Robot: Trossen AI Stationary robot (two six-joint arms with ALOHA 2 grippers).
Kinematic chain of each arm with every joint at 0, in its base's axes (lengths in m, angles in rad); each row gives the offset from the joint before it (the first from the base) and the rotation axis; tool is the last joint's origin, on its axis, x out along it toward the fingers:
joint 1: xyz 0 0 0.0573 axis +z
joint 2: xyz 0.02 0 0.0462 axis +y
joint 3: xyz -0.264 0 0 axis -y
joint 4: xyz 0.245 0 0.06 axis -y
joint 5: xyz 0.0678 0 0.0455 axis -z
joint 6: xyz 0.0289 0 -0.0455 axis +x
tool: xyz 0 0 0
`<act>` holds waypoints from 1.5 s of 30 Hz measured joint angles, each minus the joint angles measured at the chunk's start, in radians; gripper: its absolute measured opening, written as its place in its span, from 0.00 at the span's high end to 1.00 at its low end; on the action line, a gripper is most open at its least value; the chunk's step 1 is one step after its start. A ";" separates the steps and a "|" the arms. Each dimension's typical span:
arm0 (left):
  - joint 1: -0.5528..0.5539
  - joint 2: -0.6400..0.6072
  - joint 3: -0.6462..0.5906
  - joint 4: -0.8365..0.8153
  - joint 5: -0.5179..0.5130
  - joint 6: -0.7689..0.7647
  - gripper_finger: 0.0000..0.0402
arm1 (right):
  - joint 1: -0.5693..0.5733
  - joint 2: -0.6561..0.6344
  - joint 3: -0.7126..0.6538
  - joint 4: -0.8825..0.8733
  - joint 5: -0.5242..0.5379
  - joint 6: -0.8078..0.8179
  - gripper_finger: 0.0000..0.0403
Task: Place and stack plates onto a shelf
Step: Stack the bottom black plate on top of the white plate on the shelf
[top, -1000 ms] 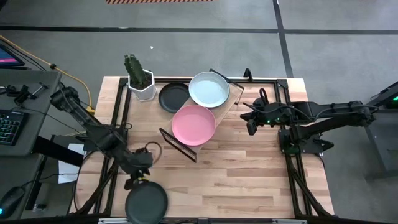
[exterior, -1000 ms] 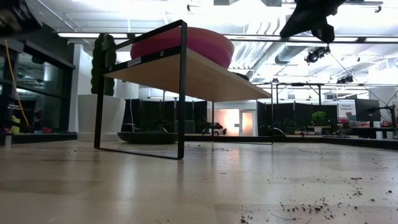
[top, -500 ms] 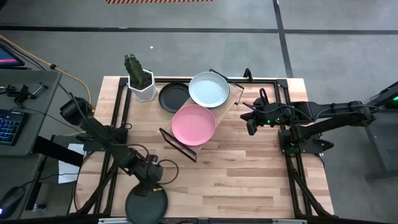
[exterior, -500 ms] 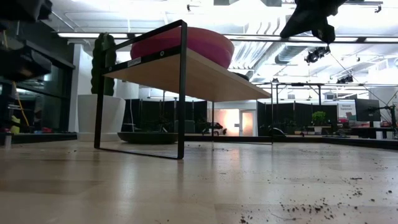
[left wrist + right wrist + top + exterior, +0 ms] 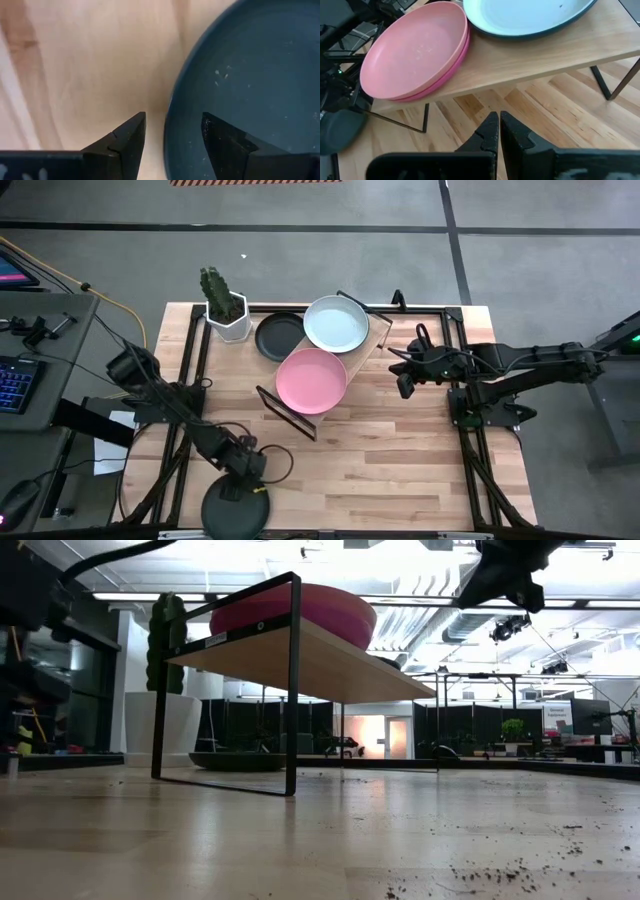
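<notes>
Plates sit in several spots: on the shelf (image 5: pixel 372 340) we see a light pink plate (image 5: pixel 311 379) over a magenta one (image 5: pixel 451 64), and a pale mint plate (image 5: pixel 336 323) whose far edge the right wrist view cuts off. Beside the shelf lies a black plate (image 5: pixel 277 336); far from it, at the counter (image 5: pixel 400 460) edge, a dark teal plate (image 5: pixel 236 508) is partly cropped. The left claw (image 5: pixel 172 131) straddles its rim, fingers apart. The right claw (image 5: pixel 499 130), fingers together, hovers off the shelf. Crumbs dot the counter.

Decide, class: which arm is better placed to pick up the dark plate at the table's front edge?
Left. The left gripper is open astride the rim of the dark plate; the right gripper is shut beside the shelf.
</notes>
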 joint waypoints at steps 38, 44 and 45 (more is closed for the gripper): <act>0.622 -0.515 0.342 -0.135 0.416 -0.450 1.00 | 0.000 0.000 0.000 -0.037 0.000 -0.034 1.00; 0.867 -0.399 0.595 -0.135 0.369 -0.345 1.00 | 0.000 0.000 0.000 -0.040 0.001 -0.034 1.00; 0.906 -0.375 0.634 -0.140 0.369 -0.328 1.00 | 0.000 0.000 0.000 -0.041 0.000 -0.034 1.00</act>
